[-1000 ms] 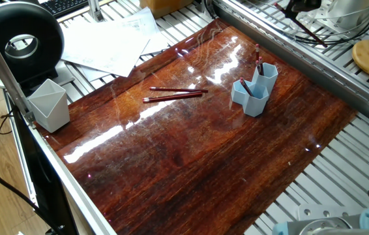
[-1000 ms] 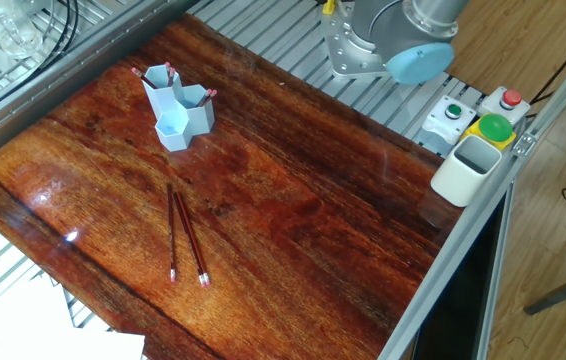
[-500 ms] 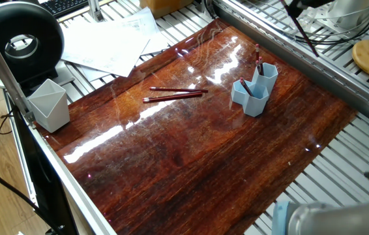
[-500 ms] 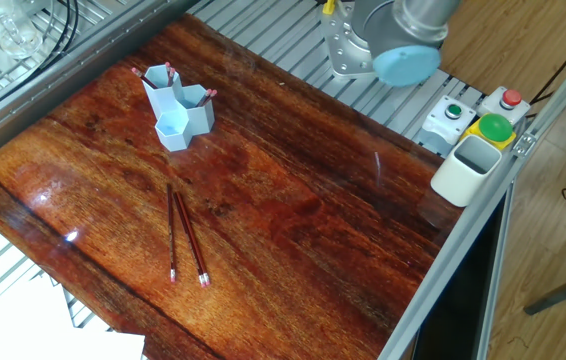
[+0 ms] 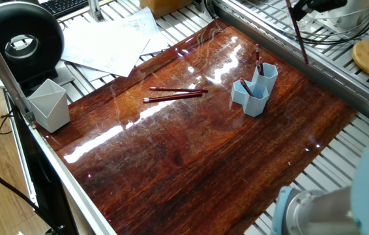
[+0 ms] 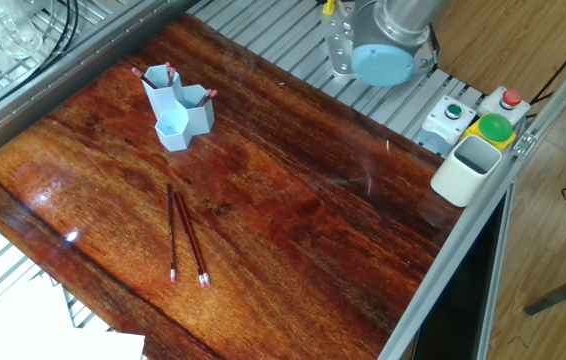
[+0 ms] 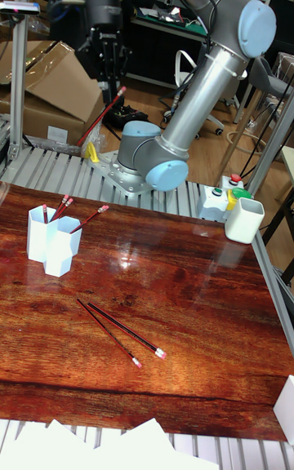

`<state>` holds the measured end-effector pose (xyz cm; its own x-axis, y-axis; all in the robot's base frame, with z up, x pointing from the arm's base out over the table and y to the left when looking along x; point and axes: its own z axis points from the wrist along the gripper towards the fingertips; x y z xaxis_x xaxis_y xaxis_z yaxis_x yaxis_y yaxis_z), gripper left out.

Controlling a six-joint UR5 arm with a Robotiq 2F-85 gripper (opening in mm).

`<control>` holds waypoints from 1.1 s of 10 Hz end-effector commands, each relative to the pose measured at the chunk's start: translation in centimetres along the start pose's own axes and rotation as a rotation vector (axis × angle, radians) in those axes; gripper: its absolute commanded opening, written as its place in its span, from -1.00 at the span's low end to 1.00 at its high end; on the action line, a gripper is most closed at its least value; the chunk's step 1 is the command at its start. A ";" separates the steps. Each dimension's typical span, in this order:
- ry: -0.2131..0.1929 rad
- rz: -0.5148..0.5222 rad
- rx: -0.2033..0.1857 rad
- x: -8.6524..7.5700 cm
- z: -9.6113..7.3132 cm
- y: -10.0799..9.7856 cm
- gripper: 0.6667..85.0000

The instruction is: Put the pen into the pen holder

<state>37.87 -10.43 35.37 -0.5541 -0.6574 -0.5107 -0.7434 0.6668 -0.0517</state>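
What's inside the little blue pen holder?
The pen holder has three red pencils poking out of its tubes. Their lower ends are hidden by the walls, and the tube bottoms cannot be seen.

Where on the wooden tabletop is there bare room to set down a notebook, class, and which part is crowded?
The broad stretch of tabletop between the two loose pencils and the white cup is bare, as is the strip between the pencils and the papers. The far corner is crowded: the pen holder stands there with pencils in it, and the gripper hangs above, holding a pencil.
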 end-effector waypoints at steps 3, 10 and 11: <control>-0.115 -0.056 0.040 0.1 3.0 -1.8 -0.99; -0.162 -0.081 0.083 -0.4 6.4 -3.3 -0.99; -0.159 -0.081 0.077 -0.4 6.3 -3.2 -0.99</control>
<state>42.08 -10.31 30.68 -0.4398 -0.6506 -0.6191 -0.7508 0.6446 -0.1440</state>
